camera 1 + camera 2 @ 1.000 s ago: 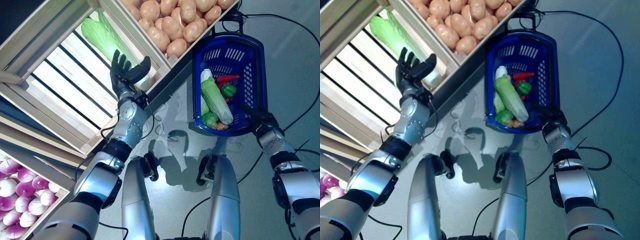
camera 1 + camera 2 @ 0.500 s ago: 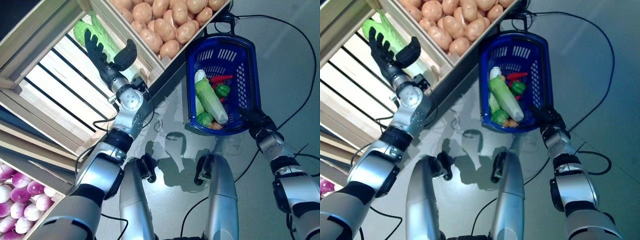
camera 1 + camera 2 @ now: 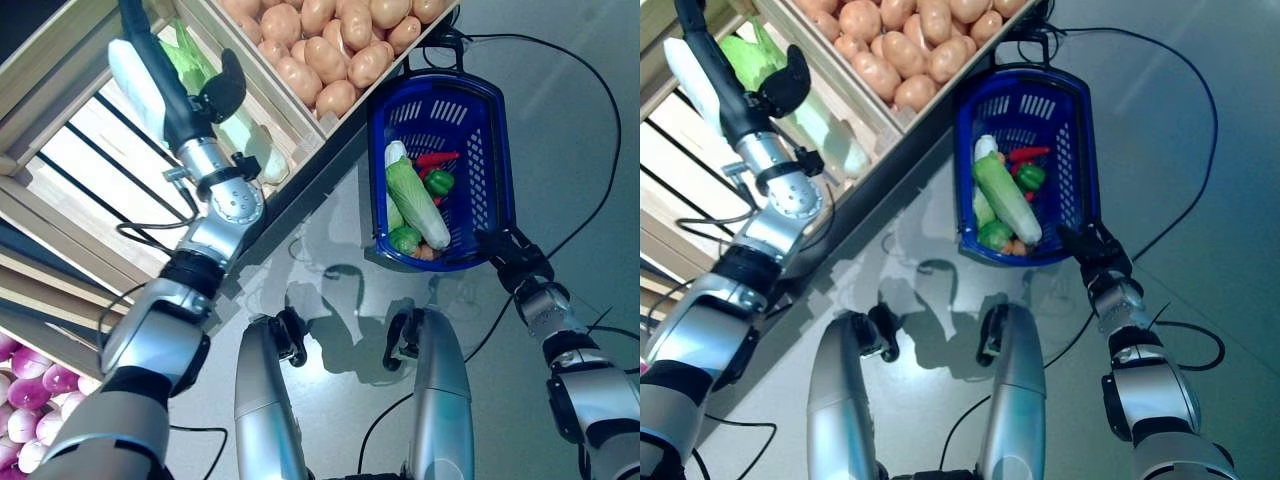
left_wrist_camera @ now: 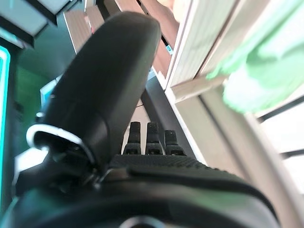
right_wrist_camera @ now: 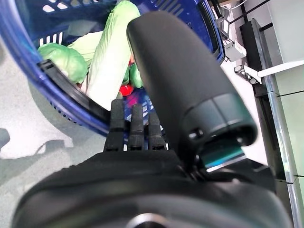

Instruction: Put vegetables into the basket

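Left hand (image 3: 178,95), fingers straight and spread with the thumb standing apart, reaches up into the slatted crate (image 3: 75,190). The cabbage (image 3: 800,95) you need lies just past the thumb, its long axis running diagonally from the leafy end deep in the crate to the pale stem end near the front rail. The pale shape beside the fingers is the white back cover of the hand. Right hand (image 3: 1092,247) rests open at the rim of the blue basket (image 3: 1080,130), not holding it; greens and peppers already lie inside. The left hand is plainly the nearer.
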`<state>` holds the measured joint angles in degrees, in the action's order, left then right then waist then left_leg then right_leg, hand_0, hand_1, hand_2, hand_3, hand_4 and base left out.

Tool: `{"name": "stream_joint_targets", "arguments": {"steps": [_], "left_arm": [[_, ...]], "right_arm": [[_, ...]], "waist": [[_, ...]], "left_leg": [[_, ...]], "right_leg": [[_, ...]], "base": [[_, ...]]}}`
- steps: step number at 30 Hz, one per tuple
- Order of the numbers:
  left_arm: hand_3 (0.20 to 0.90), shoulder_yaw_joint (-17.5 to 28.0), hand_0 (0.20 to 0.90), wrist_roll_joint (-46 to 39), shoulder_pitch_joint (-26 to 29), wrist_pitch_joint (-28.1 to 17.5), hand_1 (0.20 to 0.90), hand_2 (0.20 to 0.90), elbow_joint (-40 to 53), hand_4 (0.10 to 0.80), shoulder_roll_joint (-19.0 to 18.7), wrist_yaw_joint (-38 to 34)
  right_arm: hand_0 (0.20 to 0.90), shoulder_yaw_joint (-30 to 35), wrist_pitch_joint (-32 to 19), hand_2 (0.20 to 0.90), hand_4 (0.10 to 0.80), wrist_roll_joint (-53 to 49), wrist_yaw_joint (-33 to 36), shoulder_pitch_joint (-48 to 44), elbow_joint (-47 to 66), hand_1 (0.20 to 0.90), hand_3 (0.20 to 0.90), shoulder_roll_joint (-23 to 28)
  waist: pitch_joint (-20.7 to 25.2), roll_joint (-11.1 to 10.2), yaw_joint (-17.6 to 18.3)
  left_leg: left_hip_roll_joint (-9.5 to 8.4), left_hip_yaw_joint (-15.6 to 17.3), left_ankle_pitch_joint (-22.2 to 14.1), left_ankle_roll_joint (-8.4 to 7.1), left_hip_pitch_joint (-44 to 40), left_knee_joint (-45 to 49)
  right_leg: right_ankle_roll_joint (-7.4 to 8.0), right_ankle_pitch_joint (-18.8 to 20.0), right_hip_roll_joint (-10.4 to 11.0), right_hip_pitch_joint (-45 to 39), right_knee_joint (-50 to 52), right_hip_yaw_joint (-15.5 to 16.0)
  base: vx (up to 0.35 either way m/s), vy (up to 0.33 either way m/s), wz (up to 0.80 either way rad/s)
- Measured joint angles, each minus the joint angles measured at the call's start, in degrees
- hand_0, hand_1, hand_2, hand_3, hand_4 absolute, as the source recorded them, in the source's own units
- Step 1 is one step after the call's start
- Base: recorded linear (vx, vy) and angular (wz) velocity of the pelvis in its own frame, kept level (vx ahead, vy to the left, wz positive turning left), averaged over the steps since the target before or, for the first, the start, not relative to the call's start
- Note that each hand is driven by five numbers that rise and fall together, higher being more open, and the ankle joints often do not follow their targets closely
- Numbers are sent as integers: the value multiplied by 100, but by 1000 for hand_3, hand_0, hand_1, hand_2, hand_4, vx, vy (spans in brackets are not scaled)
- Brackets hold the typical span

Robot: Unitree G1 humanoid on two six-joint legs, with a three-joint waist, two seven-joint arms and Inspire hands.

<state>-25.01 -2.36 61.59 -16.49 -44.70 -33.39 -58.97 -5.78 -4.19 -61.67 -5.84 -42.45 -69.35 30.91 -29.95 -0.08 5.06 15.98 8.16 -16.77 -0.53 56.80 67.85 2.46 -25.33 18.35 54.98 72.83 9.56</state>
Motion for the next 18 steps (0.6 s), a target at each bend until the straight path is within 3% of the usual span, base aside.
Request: {"name": "stream_joint_targets", "arguments": {"steps": [4, 10, 18], "left_arm": [[900, -16, 900, 437, -130, 93, 900, 900, -152, 800, -455, 147], [900, -524, 900, 1197, -239, 369, 900, 900, -161, 800, -1257, 677], [900, -778, 900, 1627, -530, 405, 900, 900, -368, 800, -1569, 1434]], "right_arm": [[900, 3, -92, 900, 800, -11, -107, 218, 10, 900, 900, 2], [900, 5, -142, 900, 800, -199, -215, 357, 14, 900, 900, 16], [900, 8, -127, 900, 800, -179, -307, 367, 40, 900, 900, 174]], "waist": [[1, 2, 8], [0, 10, -9], [-4, 88, -21]], "left_leg": [[0, 5, 0, -1, 0, -12], [-5, 41, 0, -4, 10, -38], [-5, 175, -14, -16, 7, -83]], "right_leg": [[-10, -6, 0, 7, 0, -1], [-61, -37, 19, 58, 6, -22], [-72, -47, 49, 191, 34, -135]], "base": [[0, 0, 0], [-9, 45, -1], [-16, 83, -3]]}}
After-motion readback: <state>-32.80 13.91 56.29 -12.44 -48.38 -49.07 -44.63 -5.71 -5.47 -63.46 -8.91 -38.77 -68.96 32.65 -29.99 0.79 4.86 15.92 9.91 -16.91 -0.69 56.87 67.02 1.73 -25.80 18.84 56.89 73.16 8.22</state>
